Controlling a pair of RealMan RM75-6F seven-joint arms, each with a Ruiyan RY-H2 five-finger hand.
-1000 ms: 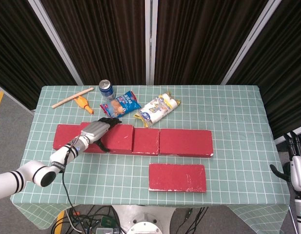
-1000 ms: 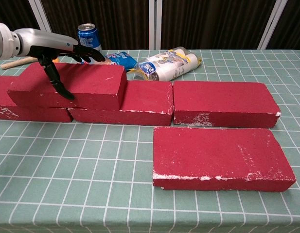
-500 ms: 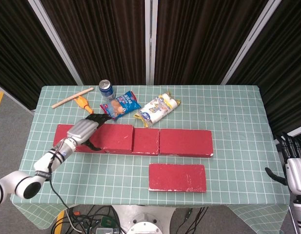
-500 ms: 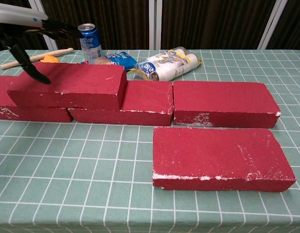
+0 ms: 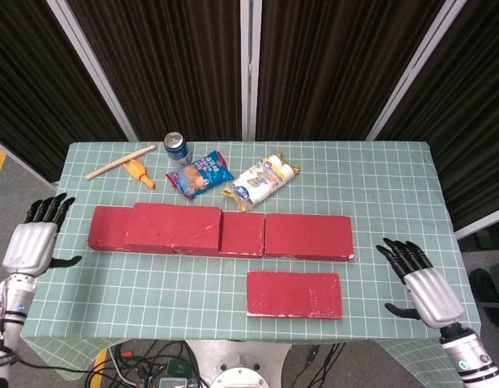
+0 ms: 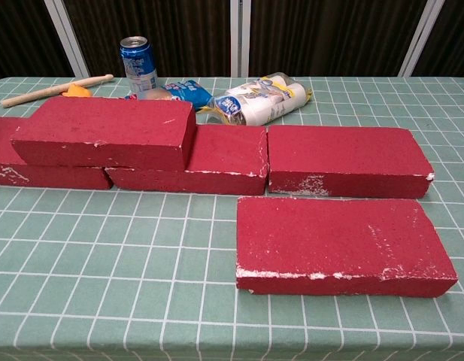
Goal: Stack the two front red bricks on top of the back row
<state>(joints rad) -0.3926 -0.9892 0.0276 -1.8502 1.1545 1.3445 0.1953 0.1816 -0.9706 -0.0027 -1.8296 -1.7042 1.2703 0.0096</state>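
From the head view first: left hand (image 5: 29,242) has pulled clear off the table's left edge, fingers spread, holding nothing; half a second ago it was over the stacked brick (image 5: 172,228), which now sits released on the left end of the back row (image 5: 307,236), well to the right of that hand. Right hand (image 5: 427,289) has come up at the table's right front corner, also spread and empty, where earlier much of it showed at the frame border. Remaining front brick (image 5: 294,293) lies flat on the green checked cloth (image 5: 395,194), to the left of the right hand and near it, just in front of the back row's right brick, not touching it. Soda can (image 5: 176,148), snack bags (image 5: 257,182), orange toy (image 5: 137,171) and wooden stick (image 5: 120,162) sit behind the row, far from both hands. Chest view: neither hand visible. Stacked brick (image 6: 104,131) rests level across the two leftmost back-row bricks, overhanging slightly toward the camera; it hasn't shifted since release. Front brick (image 6: 341,242) untouched, just ahead of the right back-row brick (image 6: 344,158). Read: first placement done and stable, half the task complete. The right hand looks positioned to take the second brick next; judgement only.
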